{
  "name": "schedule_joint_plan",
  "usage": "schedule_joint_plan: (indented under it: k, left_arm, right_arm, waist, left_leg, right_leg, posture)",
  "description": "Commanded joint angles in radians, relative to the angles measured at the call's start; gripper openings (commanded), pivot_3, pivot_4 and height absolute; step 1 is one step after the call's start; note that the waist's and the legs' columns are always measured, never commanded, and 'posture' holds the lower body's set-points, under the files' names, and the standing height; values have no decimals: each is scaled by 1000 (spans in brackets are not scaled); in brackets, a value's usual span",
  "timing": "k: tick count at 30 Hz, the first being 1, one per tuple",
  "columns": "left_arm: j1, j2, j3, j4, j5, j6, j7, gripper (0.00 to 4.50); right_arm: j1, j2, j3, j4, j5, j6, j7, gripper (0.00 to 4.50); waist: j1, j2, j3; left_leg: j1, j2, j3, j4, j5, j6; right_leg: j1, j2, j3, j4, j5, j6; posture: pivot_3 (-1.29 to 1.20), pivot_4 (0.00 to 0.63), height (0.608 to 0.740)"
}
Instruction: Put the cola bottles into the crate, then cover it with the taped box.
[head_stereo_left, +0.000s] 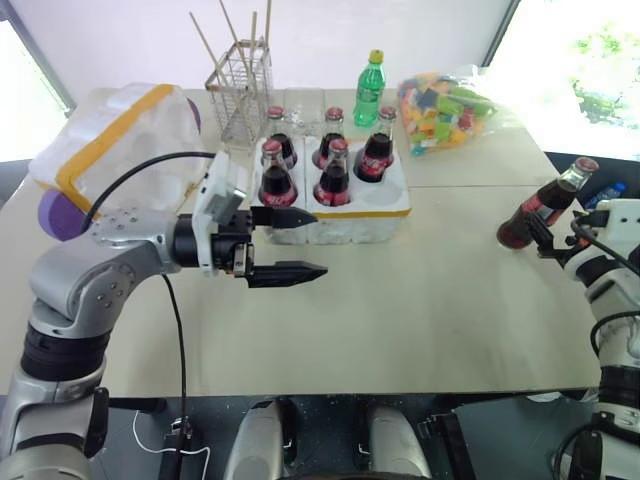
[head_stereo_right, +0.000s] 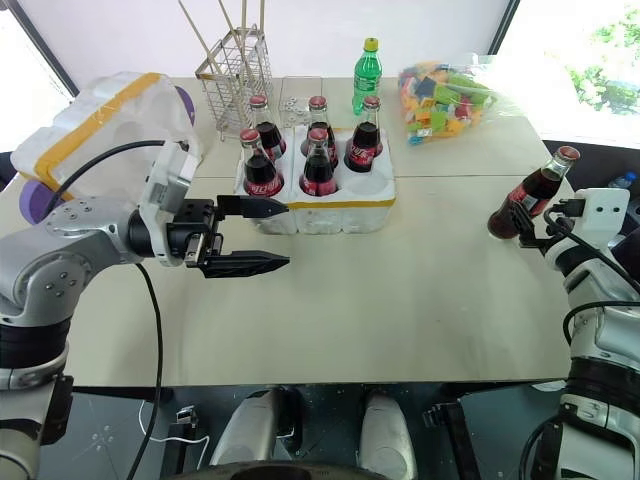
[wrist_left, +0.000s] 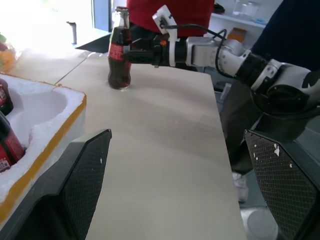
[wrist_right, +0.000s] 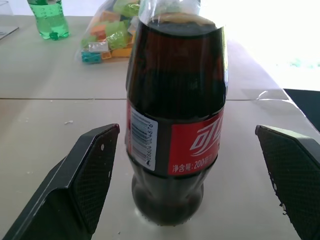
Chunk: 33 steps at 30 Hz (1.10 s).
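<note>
**Last cola bottle at the worktop's right edge**

The lone cola bottle (head_stereo_right: 530, 195) stands at 3 o'clock, close to the worktop (head_stereo_right: 400, 300) edge, between the spread fingers of my right claw (wrist_right: 190, 175), ungripped. Bare worktop lies between it and the crate (head_stereo_right: 340, 210) at 12 o'clock, which holds five bottles (head_stereo_right: 318, 165), one hole free. My left claw (head_stereo_right: 255, 235) hangs open before the crate. The taped box (head_stereo_right: 90, 130) lies at 10 o'clock.

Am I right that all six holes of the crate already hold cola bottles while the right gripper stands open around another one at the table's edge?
Not quite: the left eye view shows five bottles in the crate, with its near right hole bare. The right gripper stands open around the sixth cola bottle.
</note>
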Motion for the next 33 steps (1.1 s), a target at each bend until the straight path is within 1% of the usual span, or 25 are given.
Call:
schedule_joint_plan:
  k: [1,7,9,10,11,12,14,16,20,23,27,31,33]
  left_arm:
    - [-21,3,18,-22,-2,-18,6,4431]
    - [-24,6,15,-12,11,-24,6,4431]
    - [-27,5,15,-11,13,-22,6,4500]
    - [-29,5,15,-12,13,-20,7,4500]
    - [-31,5,16,-11,14,-19,8,4500]
    - [-33,6,16,-12,14,-18,9,4500]
    - [-35,8,19,-12,13,-15,12,4500]
    - [-33,11,24,-14,10,-12,16,4500]
    - [-17,18,41,-22,2,-11,31,4500]
    - [-5,23,59,-18,2,-10,48,4500]
    - [13,36,88,-10,5,-11,66,4500]
    - [26,45,103,-14,7,-13,79,4500]
    - [30,47,106,-19,4,-13,85,4500]
  right_arm:
    - [-59,-27,13,73,-20,-58,27,4500]
    - [-181,-21,54,259,-51,-144,50,4500]
    - [-221,-21,58,320,-54,-173,53,3955]
    - [-233,-22,60,340,-56,-186,56,3614]
    - [-241,-23,65,348,-58,-196,60,3095]
    - [-244,-24,69,347,-59,-203,64,2754]
    - [-241,-27,70,320,-59,-213,68,2798]
    - [-233,-28,57,235,-34,-204,76,2798]
    - [-253,-22,46,-30,74,-84,97,2798]
    - [-297,-5,77,-197,172,49,115,2798]
    - [-359,32,153,-361,295,216,153,2798]
    - [-392,78,262,-416,302,286,183,2798]
    - [-402,108,309,-414,277,275,190,2798]
  waist:
    - [0,0,0]
    - [-2,0,0]
    - [-1,0,0]
    - [-1,0,0]
    - [-1,0,0]
    - [-1,0,0]
    - [-2,0,0]
    - [-4,1,1]
    - [-7,12,6]
    - [-20,13,6]
    - [-25,13,6]
    - [-17,12,5]
    - [-11,12,5]
  left_leg:
    - [0,0,0,0,0,0]
    - [0,0,0,0,1,-1]
    - [0,0,0,0,1,-1]
    - [0,0,0,0,1,-1]
    - [0,0,0,0,1,-2]
    - [0,0,0,0,1,-2]
    - [0,0,0,0,1,-2]
    - [0,0,0,0,1,-2]
    - [-1,0,1,0,1,-2]
    - [-1,0,2,-1,2,-3]
    - [-1,1,2,-1,2,-4]
    - [-1,1,2,-1,2,-3]
    - [-2,1,1,-1,2,-3]
  right_leg:
    - [0,0,0,0,0,0]
    - [0,0,0,0,0,0]
    - [0,0,0,0,0,0]
    - [0,0,0,0,0,0]
    - [0,0,0,0,0,0]
    - [0,0,0,0,0,0]
    - [0,0,0,0,0,0]
    - [0,0,0,0,0,0]
    - [-2,0,1,1,0,0]
    - [-4,0,2,2,0,0]
    - [-4,2,2,2,0,0]
    - [-3,2,2,1,0,0]
    - [-3,1,2,1,0,0]
  posture:
    - [0,150,736]
    - [0,150,736]
    - [0,150,736]
    - [0,150,736]
    - [0,150,736]
    - [0,150,736]
    - [0,150,736]
    - [0,150,736]
    - [0,150,736]
    - [0,150,736]
    - [0,150,736]
    - [0,150,736]
    - [0,150,736]
